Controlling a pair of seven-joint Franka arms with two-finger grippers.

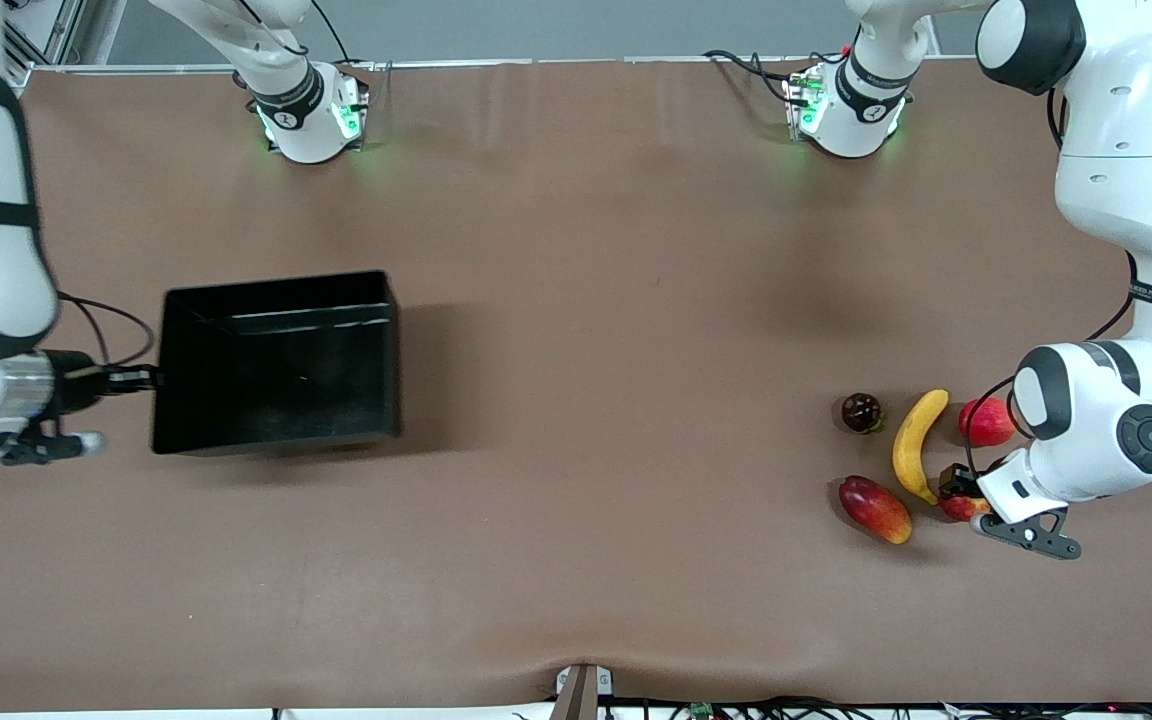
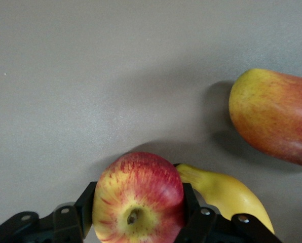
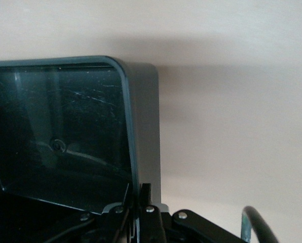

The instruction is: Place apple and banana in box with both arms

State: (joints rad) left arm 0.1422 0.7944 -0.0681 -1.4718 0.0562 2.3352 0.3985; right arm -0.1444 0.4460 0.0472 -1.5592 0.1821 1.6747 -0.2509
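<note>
Left gripper: the black two-finger left gripper is sitting low at the left arm's end of the table, its fingers pressing both sides of the small round red apple with yellow streaks, so it is closed on that fruit.

Apple: it is lying just beside the lower tip of the curved plain yellow banana, nearer to the front camera than most of the banana; whether it is touching the brown table cannot be told.

Banana: it is resting on the table, untouched by either gripper.

Other fruit around the banana: the elongated red-and-yellow mango-like fruit is lying nearer to the front camera, the dark round fruit is sitting toward the right arm's end, and the smooth pink-red round fruit is sitting beside the banana's upper end.

Right gripper: the black two-finger right gripper is pinching the wall of the rectangular glossy black plastic box, its fingers closed on the rim.

Box: it is held in the air over the right arm's end of the table, well apart from the banana, and is holding no fruit.
</note>
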